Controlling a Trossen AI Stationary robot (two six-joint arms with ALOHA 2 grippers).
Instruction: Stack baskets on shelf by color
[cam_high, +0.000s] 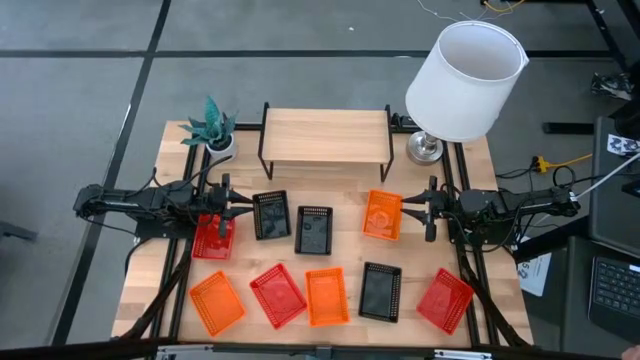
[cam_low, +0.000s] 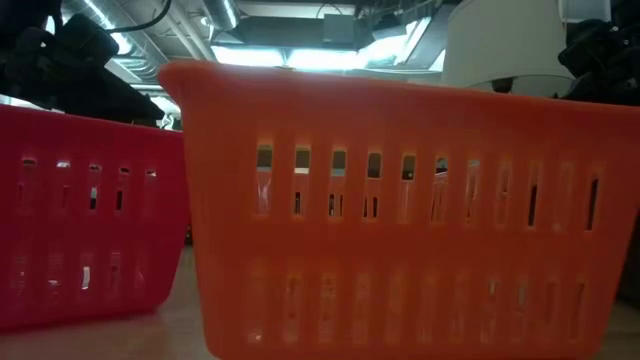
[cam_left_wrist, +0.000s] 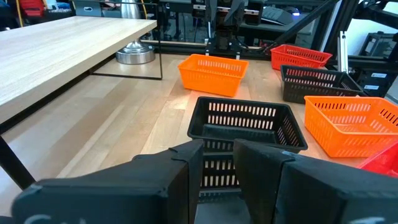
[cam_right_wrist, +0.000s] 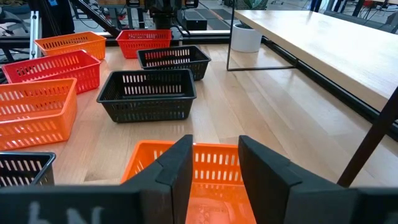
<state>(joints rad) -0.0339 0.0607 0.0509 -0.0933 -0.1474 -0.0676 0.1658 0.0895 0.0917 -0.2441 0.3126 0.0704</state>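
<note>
Both grippers are held narrowly parted, empty: left gripper (cam_high: 238, 210) at nine o'clock, right gripper (cam_high: 418, 209) at three, nine baskets (cam_high: 313, 229) spread between.

The left hand (cam_left_wrist: 217, 180) hangs low over the table (cam_left_wrist: 124, 118), its two dark fingers (cam_left_wrist: 186, 177) slightly apart, with a black basket (cam_left_wrist: 245, 124) just ahead of them. Beyond it stands an orange basket (cam_left_wrist: 212, 73). To one side sit a second orange basket (cam_left_wrist: 351, 124), another black one (cam_left_wrist: 317, 83) and a red one (cam_left_wrist: 300, 56) (farthest off). The shelf (cam_left_wrist: 56, 50) runs along the other side, a lamp base (cam_left_wrist: 135, 55) past it.
</note>
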